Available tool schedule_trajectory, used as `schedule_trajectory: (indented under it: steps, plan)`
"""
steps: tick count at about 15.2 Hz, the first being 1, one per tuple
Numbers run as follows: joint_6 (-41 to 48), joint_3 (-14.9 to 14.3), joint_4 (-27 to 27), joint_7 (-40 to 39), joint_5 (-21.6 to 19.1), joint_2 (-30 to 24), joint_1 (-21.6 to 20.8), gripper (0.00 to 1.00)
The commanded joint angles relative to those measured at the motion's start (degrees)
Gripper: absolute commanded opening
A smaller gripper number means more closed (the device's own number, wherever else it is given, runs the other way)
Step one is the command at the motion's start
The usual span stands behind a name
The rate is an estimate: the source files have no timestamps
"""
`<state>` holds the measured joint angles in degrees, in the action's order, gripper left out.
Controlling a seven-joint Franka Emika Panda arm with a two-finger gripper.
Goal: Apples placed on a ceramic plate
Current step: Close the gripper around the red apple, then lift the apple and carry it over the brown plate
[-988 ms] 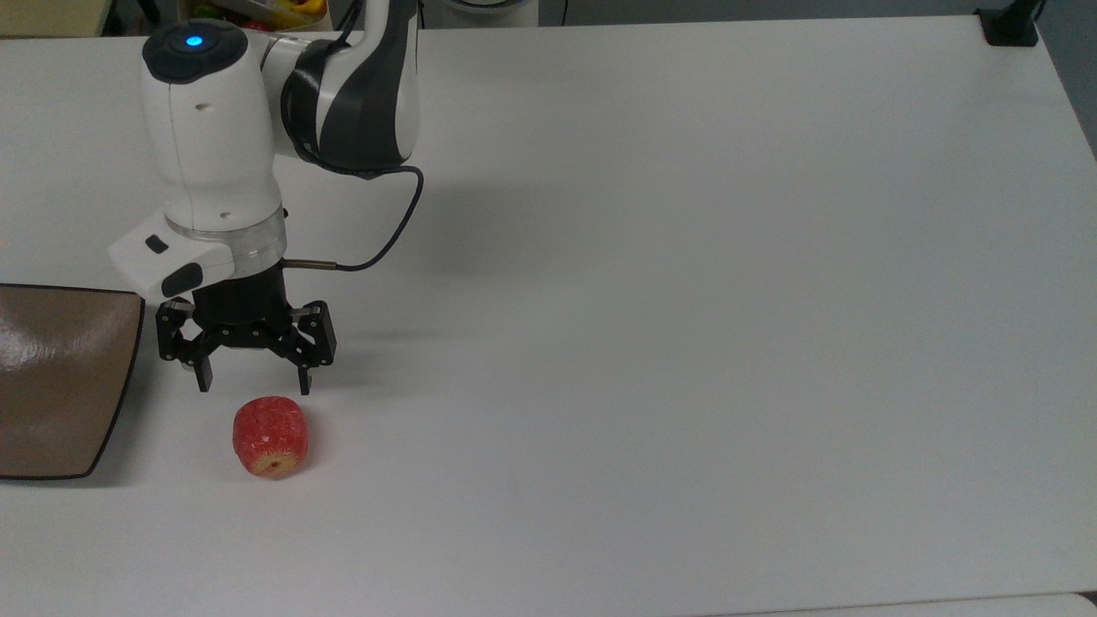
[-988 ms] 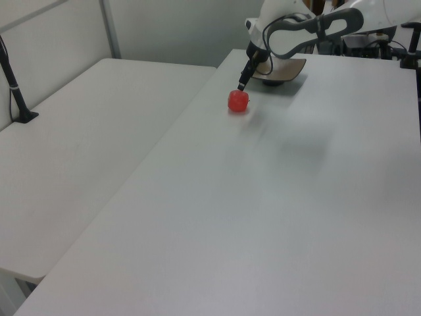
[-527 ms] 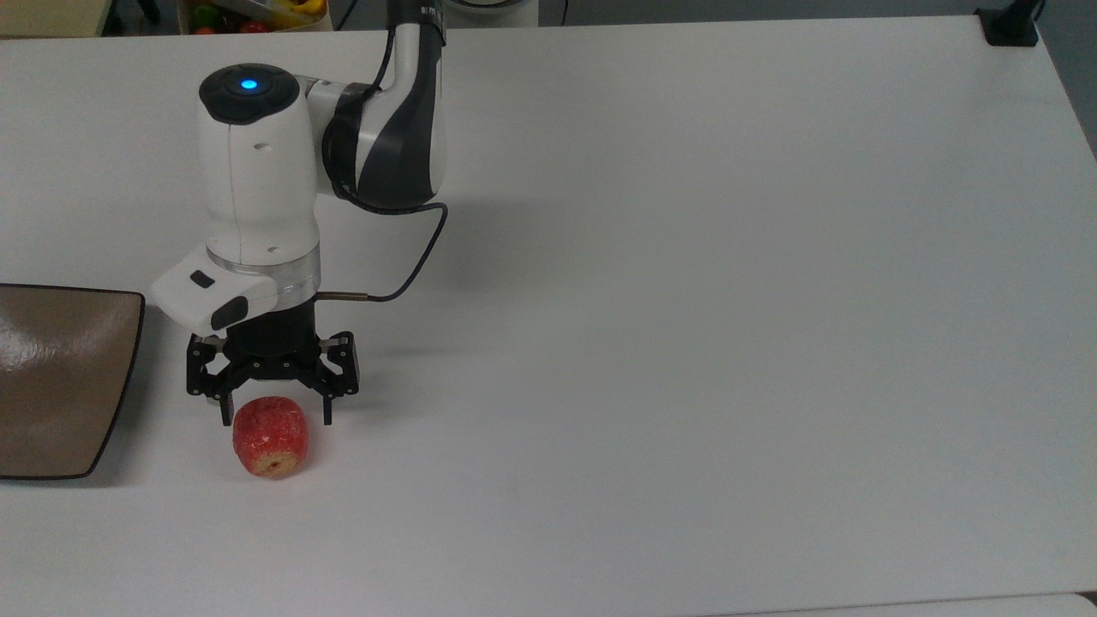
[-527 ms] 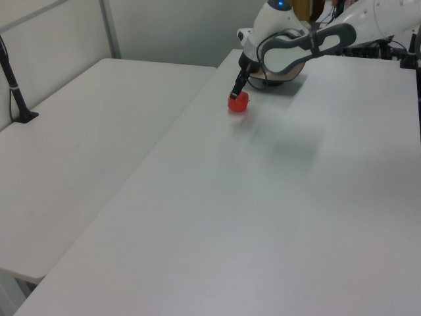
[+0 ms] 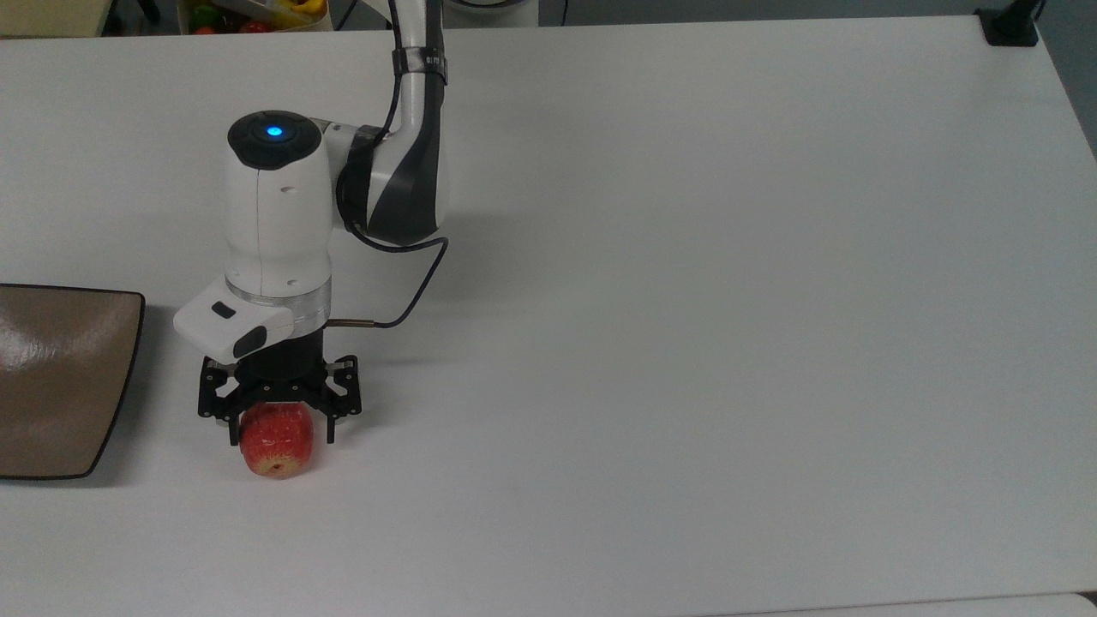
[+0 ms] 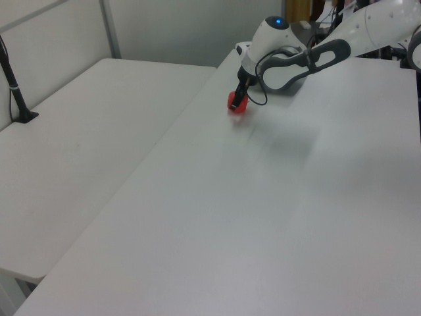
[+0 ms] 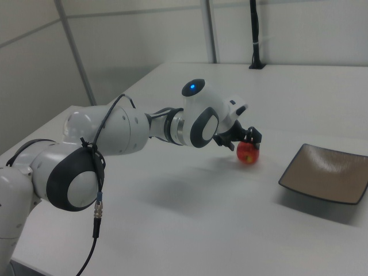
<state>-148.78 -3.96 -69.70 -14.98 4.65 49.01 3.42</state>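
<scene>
Open pincer [image 5: 278, 439] straddles the unlabelled apple [image 5: 277, 441] beside the plate [image 5: 60, 377].

The apple [image 5: 276, 440], small and red with speckled skin and a yellowish end facing the lower edge, lies on its side in the top view's lower left. The ceramic plate [image 5: 60, 377], glossy brown, square, dark-rimmed, lies flat at the left edge, near but apart.

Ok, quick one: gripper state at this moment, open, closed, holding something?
Gripper: open, one finger on each side of the apple, which sits on the table; not closed on it.
</scene>
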Motion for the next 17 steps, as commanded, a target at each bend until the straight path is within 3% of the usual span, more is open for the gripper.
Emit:
schedule_trajectory:
  steps: [1, 3, 4, 12, 17]
  plan:
    - [-0.7, -1.1, 1.2, -0.7, 3.2, 1.1, -0.6, 0.82]
    - [-0.6, -1.1, 1.1, -0.5, 3.7, 1.2, -0.6, 0.50]
    - [-0.6, -1.1, 1.1, -0.5, 3.7, 1.1, -0.6, 0.48]
    - [-0.6, -1.2, 1.1, 0.6, 3.6, -1.4, 0.1, 0.48]
    - [-0.9, -1.1, 1.2, 0.6, 3.6, -4.5, 5.4, 0.48]
